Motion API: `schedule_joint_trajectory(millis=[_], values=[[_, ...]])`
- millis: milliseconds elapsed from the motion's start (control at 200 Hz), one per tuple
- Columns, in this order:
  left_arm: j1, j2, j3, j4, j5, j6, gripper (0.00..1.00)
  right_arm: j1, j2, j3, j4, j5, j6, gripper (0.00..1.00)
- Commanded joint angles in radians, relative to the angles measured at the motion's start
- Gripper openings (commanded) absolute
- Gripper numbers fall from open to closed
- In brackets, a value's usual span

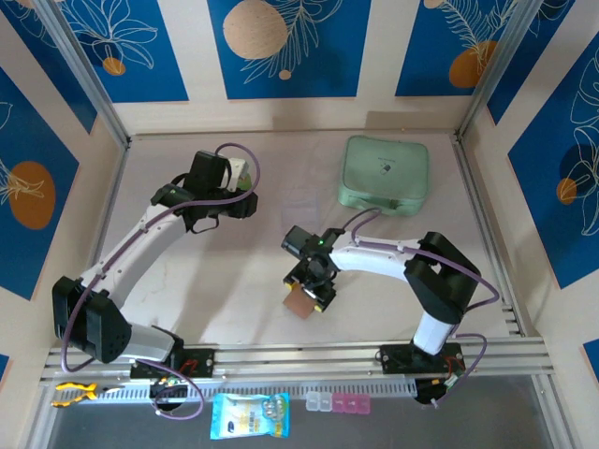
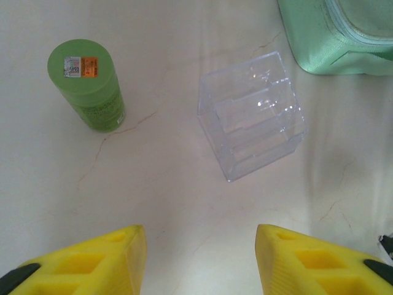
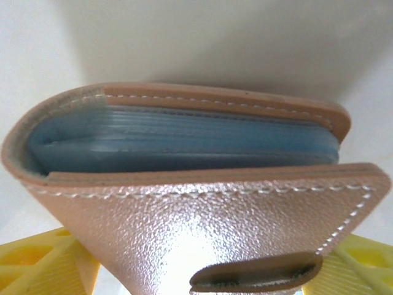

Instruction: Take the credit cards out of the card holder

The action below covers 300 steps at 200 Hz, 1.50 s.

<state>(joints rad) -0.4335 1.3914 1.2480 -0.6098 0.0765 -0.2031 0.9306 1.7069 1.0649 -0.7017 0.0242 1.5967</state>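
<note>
Salmon-tan, stitched, leather-like bifold card holder [image 3: 202, 227] sits centre frame, folded, between the wide-set fingers of my right gripper [image 1: 314, 283]; I cannot confirm contact. My left gripper [image 2: 199, 261] is half open and empty. I judge the holder light, soft and pliable: grip across the stitched covers.

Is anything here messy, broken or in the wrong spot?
Nothing looks spilled or broken. The only strays lie off the table, on the grey ledge in front of it: a blue packet, small pink and white cases and a yellow tool. The tan card holder is folded, with nothing sticking out.
</note>
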Motion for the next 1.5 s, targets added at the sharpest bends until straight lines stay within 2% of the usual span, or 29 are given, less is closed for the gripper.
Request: schedule_joint_trajectory(millis=[0, 145, 300, 485, 600, 805, 1100, 1496], values=[[0.009, 0.010, -0.002, -0.004, 0.038, -0.028, 0.51, -0.031, -0.029, -0.007, -0.042, 0.008, -0.231, 0.78], [0.009, -0.011, -0.045, 0.061, 0.095, -0.108, 0.51, -0.065, 0.021, 0.044, -0.055, -0.023, -0.427, 0.77], [0.009, -0.027, -0.116, 0.118, 0.098, -0.192, 0.51, -0.078, 0.101, 0.167, -0.134, 0.013, -0.641, 0.77], [0.009, -0.073, -0.221, 0.196, 0.080, -0.305, 0.51, -0.093, 0.205, 0.290, -0.189, 0.024, -0.772, 0.76], [0.009, -0.112, -0.280, 0.203, 0.051, -0.349, 0.51, -0.095, 0.255, 0.331, -0.187, 0.014, -0.808, 0.78], [0.007, -0.157, -0.388, 0.237, 0.080, -0.409, 0.51, -0.096, 0.300, 0.354, -0.184, 0.062, -0.808, 0.79], [-0.008, -0.149, -0.471, 0.295, 0.124, -0.463, 0.50, -0.101, 0.296, 0.360, -0.125, 0.082, -0.820, 0.79], [-0.031, -0.118, -0.529, 0.380, 0.157, -0.531, 0.49, -0.104, 0.320, 0.385, -0.135, 0.143, -0.823, 0.80]])
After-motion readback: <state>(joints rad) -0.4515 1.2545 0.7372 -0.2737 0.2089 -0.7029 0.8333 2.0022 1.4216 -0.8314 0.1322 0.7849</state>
